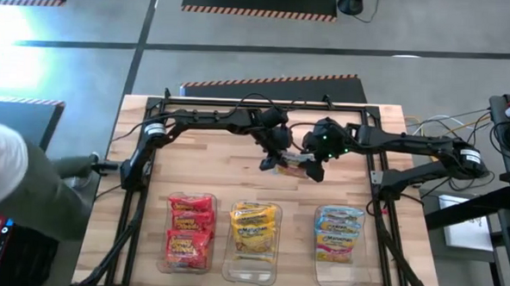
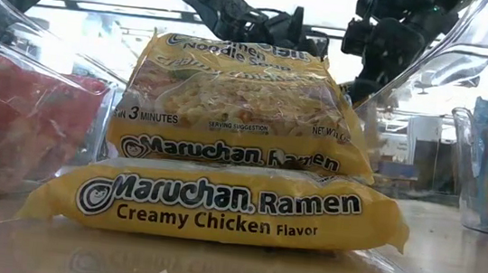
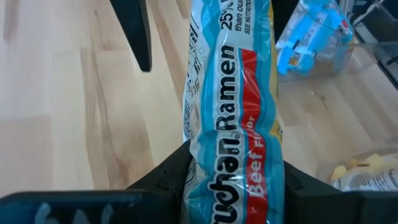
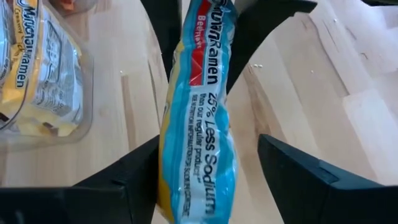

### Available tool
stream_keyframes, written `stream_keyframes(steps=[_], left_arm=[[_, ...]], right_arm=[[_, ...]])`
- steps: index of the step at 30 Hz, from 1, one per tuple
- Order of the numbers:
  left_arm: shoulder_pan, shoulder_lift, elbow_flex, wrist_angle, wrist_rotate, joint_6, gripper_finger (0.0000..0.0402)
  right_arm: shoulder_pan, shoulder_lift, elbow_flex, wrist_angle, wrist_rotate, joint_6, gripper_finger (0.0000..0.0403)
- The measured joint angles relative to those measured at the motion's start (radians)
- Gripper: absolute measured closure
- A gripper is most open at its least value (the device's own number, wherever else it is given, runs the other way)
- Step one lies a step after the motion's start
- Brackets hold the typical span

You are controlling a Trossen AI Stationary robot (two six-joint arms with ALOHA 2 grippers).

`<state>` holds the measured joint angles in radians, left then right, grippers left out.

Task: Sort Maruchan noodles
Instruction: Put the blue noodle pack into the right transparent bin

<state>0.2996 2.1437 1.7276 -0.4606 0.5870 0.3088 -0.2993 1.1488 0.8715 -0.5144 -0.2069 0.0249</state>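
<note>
Wooden tabletop fills the high view: three clear bins hold sorted noodles — red bin (image 1: 189, 232), yellow bin (image 1: 253, 232), blue bin (image 1: 339, 235). One blue packet (image 1: 293, 161) hangs mid-table, apparently the last. Low view shows yellow packets (image 2: 227, 167) stacked. Left wrist view: left gripper (image 3: 235, 186) clamps the packet. Right wrist view: right gripper (image 4: 205, 171) stands wide around it — a handover, likely.

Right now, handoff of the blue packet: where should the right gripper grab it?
On the free end of the blue packet, fingers across its thin flat faces. It hangs edge-on between the open right gripper, while the left gripper clamps the other end.
</note>
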Motion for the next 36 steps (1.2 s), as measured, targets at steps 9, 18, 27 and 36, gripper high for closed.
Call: stream_keyframes(steps=[9, 18, 27, 36], left_arm=[[-0.003, 0.000, 0.000, 0.041, 0.001, -0.017, 0.0295], [-0.003, 0.000, 0.000, 0.055, 0.000, -0.032, 0.0295], [-0.003, 0.000, 0.000, 0.055, -0.004, -0.044, 0.0295], [-0.003, 0.000, 0.008, 0.059, 0.002, -0.106, 0.0267]], right_arm=[[0.000, 0.000, 0.000, 0.001, -0.013, 0.006, 0.0186], [0.000, 0.000, 0.000, 0.000, -0.034, 0.018, 0.0250], [0.000, 0.000, 0.000, -0.002, -0.036, 0.035, 0.0296], [0.000, 0.000, 0.000, -0.009, -0.037, 0.042, 0.0288]])
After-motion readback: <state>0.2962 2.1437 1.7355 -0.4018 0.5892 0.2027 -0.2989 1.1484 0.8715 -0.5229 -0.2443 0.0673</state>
